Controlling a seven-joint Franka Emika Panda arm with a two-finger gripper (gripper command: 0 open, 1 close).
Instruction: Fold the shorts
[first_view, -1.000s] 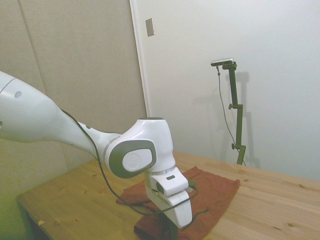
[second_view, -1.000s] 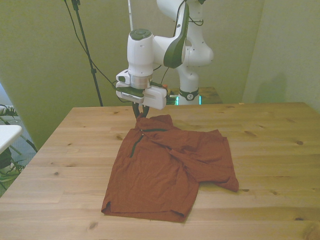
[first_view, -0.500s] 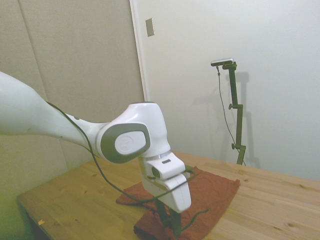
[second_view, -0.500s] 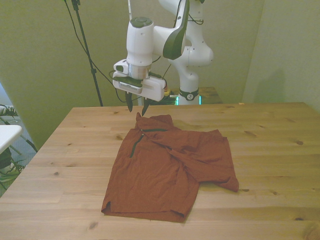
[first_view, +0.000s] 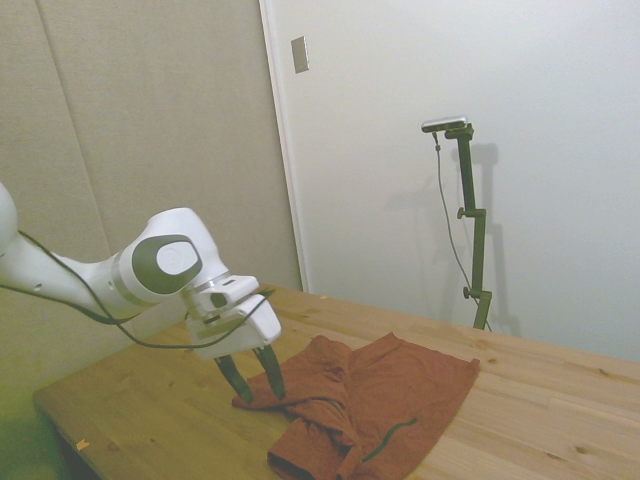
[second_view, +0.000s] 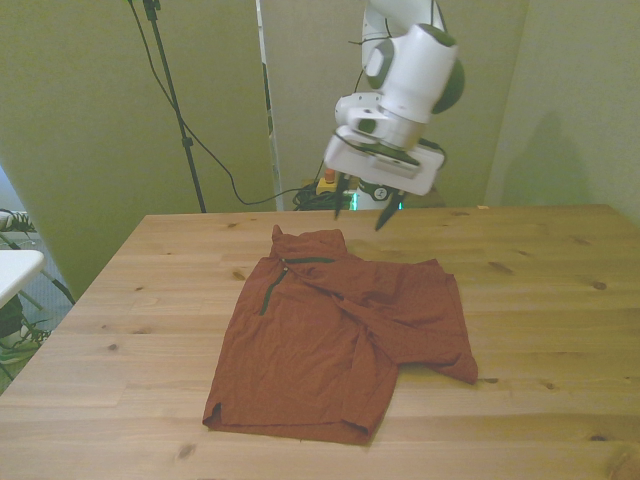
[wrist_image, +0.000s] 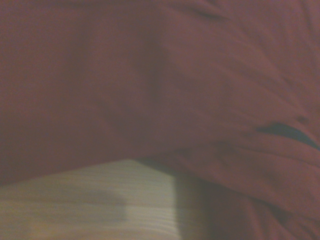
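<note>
The rust-red shorts (second_view: 320, 345) lie flat on the wooden table (second_view: 550, 300), with one part folded over toward the front view's right. A thin dark green drawstring (second_view: 271, 291) runs near the waist. My gripper (second_view: 362, 212) hangs open and holds nothing. It is above the table's far edge, just past the waist end of the shorts and apart from the fabric. In the side view the gripper (first_view: 253, 377) hovers beside the shorts (first_view: 385, 400), fingers spread. The wrist view is filled with blurred shorts fabric (wrist_image: 150, 75), a bit of drawstring (wrist_image: 287, 132) and bare wood.
Bare table (first_view: 150, 410) surrounds the shorts on all sides, widest at the front view's right. A white object (second_view: 12, 272) stands off the table at the front view's left edge. Walls close in behind the table.
The gripper rose from the waist edge of the shorts, opened, and swung toward the front view's right. The shorts stayed where they lay.
</note>
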